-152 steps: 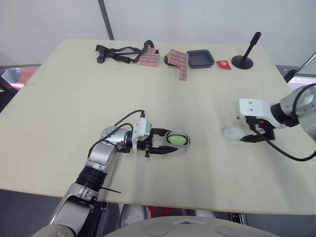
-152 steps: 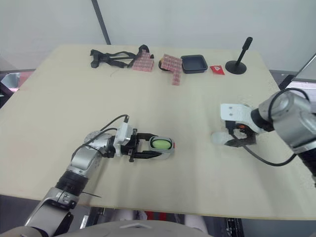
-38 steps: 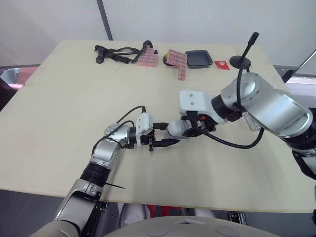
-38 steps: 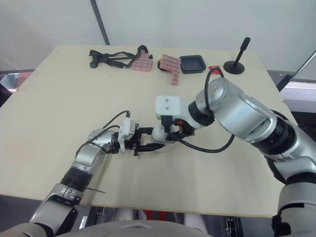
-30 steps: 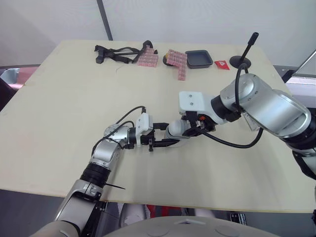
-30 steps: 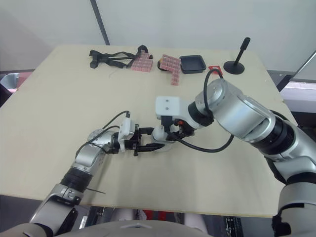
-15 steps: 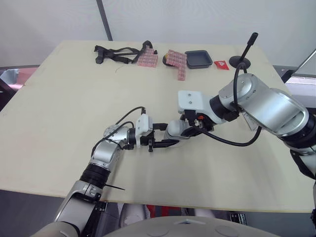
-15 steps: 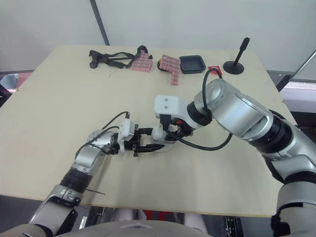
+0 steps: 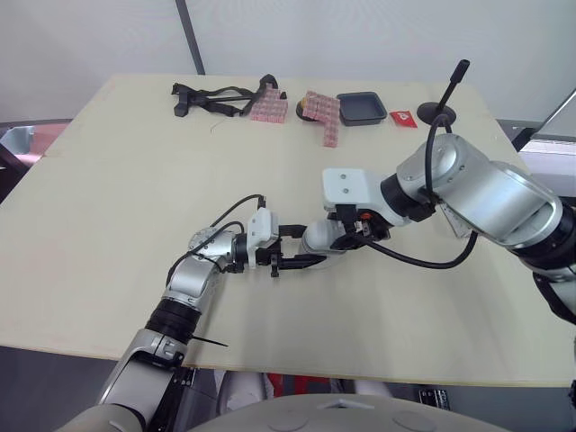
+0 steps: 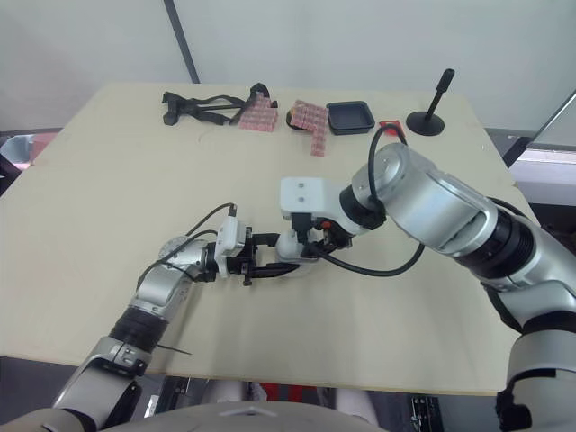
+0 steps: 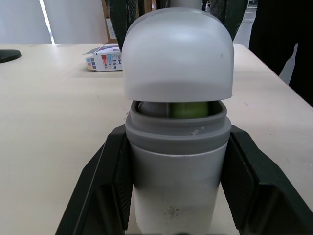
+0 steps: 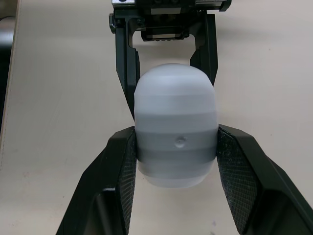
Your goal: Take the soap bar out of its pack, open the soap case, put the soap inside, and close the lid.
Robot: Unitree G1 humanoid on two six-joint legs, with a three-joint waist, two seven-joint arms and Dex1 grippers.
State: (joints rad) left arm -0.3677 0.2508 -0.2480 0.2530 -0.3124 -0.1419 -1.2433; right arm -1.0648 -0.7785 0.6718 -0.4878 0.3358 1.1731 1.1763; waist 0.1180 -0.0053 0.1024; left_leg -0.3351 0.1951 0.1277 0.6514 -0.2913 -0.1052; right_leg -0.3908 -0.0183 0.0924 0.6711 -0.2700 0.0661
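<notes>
The grey soap case base (image 11: 178, 166) is held above the table near the front, and my left gripper (image 9: 293, 251) is shut on its sides. A green soap bar (image 11: 189, 108) shows inside it through a gap under the lid. The translucent white lid (image 12: 176, 128) sits over the far end of the base with my right gripper (image 12: 176, 136) shut on it. In the head views the lid (image 9: 319, 238) is between the two grippers, which point at each other. The lid's near edge stands slightly off the base rim.
A small white printed box (image 11: 103, 58) lies on the table beyond the case. Along the far edge lie a black strap tool (image 9: 211, 95), pink patterned packs (image 9: 322, 110), a dark tray (image 9: 364, 106), a red packet (image 9: 407, 117) and a black stand (image 9: 442, 108).
Five seconds ago the right gripper was at the table's right beside the lid and the case stood uncovered. It has since carried the lid onto the case. The last second shows almost no motion.
</notes>
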